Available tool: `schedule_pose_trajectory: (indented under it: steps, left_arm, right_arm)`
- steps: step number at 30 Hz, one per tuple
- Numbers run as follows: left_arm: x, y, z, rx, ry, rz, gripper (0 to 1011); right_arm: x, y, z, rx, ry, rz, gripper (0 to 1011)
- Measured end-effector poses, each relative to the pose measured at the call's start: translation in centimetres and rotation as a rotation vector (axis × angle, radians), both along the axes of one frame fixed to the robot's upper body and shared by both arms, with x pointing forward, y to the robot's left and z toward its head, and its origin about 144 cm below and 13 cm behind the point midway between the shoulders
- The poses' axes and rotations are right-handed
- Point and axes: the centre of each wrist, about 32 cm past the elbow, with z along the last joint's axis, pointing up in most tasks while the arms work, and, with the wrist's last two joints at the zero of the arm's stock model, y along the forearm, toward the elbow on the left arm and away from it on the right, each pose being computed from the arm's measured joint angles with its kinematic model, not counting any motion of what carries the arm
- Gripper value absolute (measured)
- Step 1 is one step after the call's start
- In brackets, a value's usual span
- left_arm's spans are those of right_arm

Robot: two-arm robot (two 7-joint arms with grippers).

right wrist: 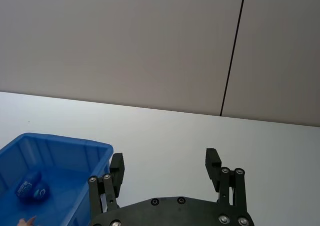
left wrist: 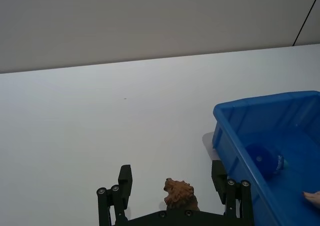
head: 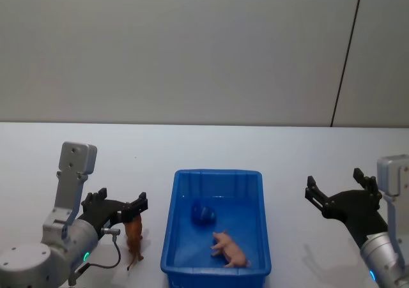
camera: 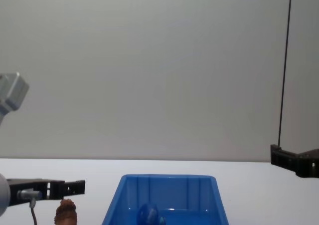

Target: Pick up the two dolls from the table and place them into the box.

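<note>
The dark brown doll point(head: 133, 234) stands on the white table point(head: 77, 154) just left of the blue box point(head: 176, 205). My left gripper point(head: 121, 202) is open and straddles this doll, whose head point(left wrist: 178, 192) sits between the fingers point(left wrist: 125, 180) without touching them. From the chest view the same doll point(camera: 65, 211) is just below the left gripper point(camera: 67, 187). The rounded blue doll point(head: 203, 212) lies inside the box, also seen as the blue doll point(right wrist: 31, 188). My right gripper point(head: 334, 182) hovers open and empty to the right of the box.
A pink pig figure point(head: 230, 250) lies in the box near its front wall. A grey wall with a dark vertical seam point(head: 348, 52) stands behind the table. Bare tabletop stretches behind the box and on both sides of it.
</note>
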Motion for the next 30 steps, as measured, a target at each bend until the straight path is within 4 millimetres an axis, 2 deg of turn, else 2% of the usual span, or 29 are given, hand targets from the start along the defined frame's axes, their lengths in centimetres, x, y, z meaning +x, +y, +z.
schedule_pose_trajectory:
  steps: [17, 23, 30]
  left_arm:
    - [2.4, 0.5, -1.6, -0.042, 0.091, 0.007, 992]
    - [2.7, 0.4, -2.1, -0.057, 0.103, 0.003, 882]
    - [2.7, 0.1, -2.4, -0.074, 0.108, -0.002, 679]
  right_arm:
    - [0.0, 0.0, 0.0, 0.0, 0.0, 0.0, 1001]
    - [0.0, 0.0, 0.0, 0.0, 0.0, 0.0, 1001]
    - [0.0, 0.0, 0.0, 0.0, 0.0, 0.0, 1001]
